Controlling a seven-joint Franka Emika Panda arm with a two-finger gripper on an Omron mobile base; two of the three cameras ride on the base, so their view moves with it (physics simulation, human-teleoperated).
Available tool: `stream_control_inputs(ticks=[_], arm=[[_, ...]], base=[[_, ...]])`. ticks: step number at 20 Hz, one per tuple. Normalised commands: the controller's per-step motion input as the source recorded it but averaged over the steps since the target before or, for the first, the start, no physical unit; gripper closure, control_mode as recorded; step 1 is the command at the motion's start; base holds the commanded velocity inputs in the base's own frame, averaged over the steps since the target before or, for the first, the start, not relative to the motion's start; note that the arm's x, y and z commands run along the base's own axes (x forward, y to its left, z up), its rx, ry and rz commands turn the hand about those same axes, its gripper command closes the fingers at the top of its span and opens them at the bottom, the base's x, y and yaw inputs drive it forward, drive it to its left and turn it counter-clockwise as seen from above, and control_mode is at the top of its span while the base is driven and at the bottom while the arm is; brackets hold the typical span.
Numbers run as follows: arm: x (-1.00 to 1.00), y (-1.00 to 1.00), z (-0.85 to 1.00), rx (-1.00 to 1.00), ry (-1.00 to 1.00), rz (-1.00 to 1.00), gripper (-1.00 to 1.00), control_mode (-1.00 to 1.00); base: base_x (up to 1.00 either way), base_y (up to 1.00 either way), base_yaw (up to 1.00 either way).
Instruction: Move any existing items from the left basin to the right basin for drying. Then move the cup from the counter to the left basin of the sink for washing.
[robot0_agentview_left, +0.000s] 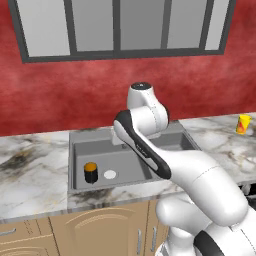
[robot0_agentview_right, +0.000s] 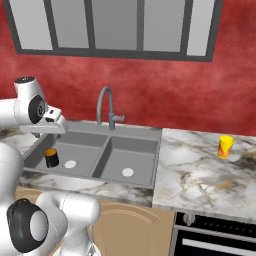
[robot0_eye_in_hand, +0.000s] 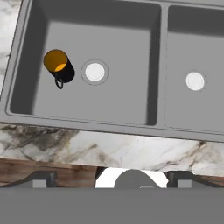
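Observation:
A small black mug with an orange inside stands in the left basin of the dark grey sink, left of its white drain. The mug also shows in the left base view and, as the mug, in the right base view. The right basin holds nothing but its drain. A yellow cup stands upright on the marble counter, far right of the sink. My gripper hangs open high above the sink's front edge, well clear of the mug, with nothing between its fingers.
A tall curved grey faucet rises behind the divider between the basins. My own arm crosses in front of the right basin in the left base view. An oven front sits below the counter at the right.

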Motion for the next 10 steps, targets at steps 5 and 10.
stream_control_inputs(ticks=[5,10], arm=[[0.00,0.26,-0.24,0.00,0.09,0.00,-1.00,-1.00],[0.00,0.17,-0.27,0.00,0.06,-0.02,-1.00,-1.00]], base=[[0.00,0.00,0.00],[0.00,0.00,0.00]])
